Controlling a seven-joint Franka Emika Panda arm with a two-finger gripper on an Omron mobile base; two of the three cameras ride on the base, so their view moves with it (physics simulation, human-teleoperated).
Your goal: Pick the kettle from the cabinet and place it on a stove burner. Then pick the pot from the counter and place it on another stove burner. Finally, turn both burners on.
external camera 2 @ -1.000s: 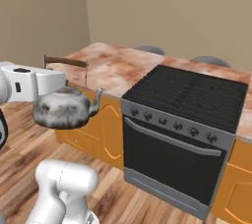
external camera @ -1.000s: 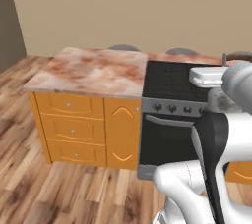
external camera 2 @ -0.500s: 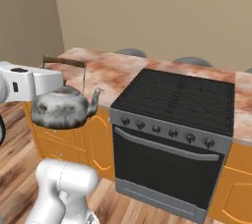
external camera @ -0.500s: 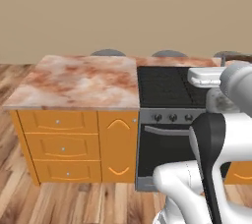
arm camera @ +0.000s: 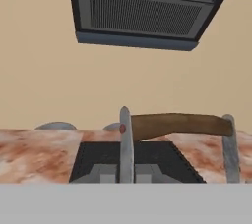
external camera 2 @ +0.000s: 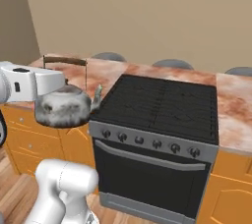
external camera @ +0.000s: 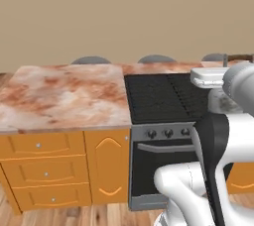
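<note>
The small silver-grey kettle (external camera 2: pixel 64 106) hangs in the air to the left of the black stove (external camera 2: pixel 157 102), level with its front edge. My gripper (external camera 2: pixel 61 83) is shut on the kettle's tall loop handle (external camera 2: pixel 65 61). In the hand view the brown handle bar (arm camera: pixel 179 124) runs to the right, and one of its metal uprights stands between my fingertips (arm camera: pixel 101 173). From the left base view the kettle (external camera: pixel 221 102) shows partly behind my arm, over the stove's (external camera: pixel 166 96) right side. The burners are bare. The pot is out of view.
The marbled counter (external camera: pixel 64 96) runs left of the stove over orange drawers (external camera: pixel 44 173), and more counter (external camera 2: pixel 234 110) lies to its right. A steel knob strip (external camera 2: pixel 147 142) lines the stove front. Grey chair backs (external camera: pixel 92 60) stand behind. A dark range hood (arm camera: pixel 142 9) hangs above.
The whole picture has shifted, so the base has driven: the stove now sits nearer and more central. The kettle stays in my shut gripper.
</note>
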